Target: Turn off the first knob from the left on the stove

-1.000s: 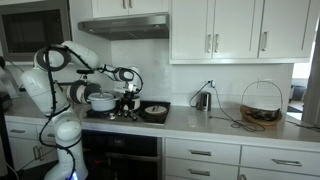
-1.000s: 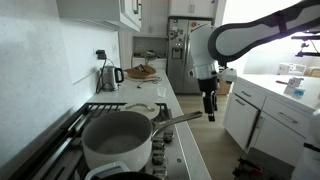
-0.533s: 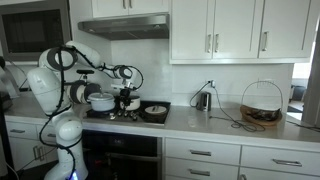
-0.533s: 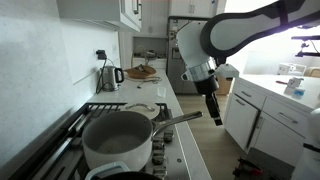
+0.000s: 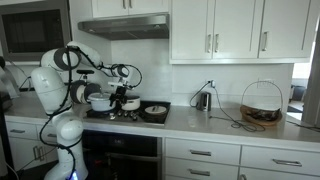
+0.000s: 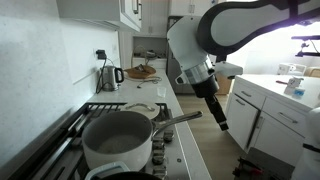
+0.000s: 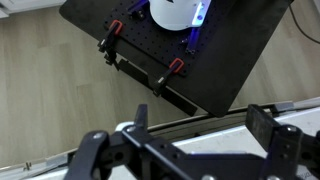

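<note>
Step in hand: approach. Black flat cooktop stove [image 6: 105, 109] lies beside arm; knob row on its front too small to make out. Dark two-finger pincer [image 6: 221, 122] hangs off stove front, pointing down, fingers spread, gripping nothing. Next move calls for finding leftmost knob, aligning, pinching, twisting.

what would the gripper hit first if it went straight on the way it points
Likely the floor: the gripper points down, tilted, past the stove front edge, with wood floor and a black plate with red clamps seen below it. Depth is unclear.
</note>
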Controlling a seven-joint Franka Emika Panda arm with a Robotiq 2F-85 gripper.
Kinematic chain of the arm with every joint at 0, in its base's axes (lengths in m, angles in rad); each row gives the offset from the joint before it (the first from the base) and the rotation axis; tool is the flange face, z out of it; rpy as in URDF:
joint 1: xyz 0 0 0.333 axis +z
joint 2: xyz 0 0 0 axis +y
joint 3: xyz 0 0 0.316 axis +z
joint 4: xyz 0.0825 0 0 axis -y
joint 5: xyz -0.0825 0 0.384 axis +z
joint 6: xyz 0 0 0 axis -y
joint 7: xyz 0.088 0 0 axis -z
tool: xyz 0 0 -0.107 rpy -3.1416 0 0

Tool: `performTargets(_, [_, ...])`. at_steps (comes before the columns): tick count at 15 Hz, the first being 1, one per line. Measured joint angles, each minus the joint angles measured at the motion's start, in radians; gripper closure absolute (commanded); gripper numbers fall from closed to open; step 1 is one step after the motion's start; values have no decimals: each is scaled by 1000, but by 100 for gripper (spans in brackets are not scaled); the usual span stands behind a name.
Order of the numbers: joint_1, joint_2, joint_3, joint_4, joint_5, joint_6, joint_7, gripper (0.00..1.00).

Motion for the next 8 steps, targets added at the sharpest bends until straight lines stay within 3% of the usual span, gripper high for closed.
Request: performTargets(8, [62, 87, 87, 85, -1, 0, 0, 0])
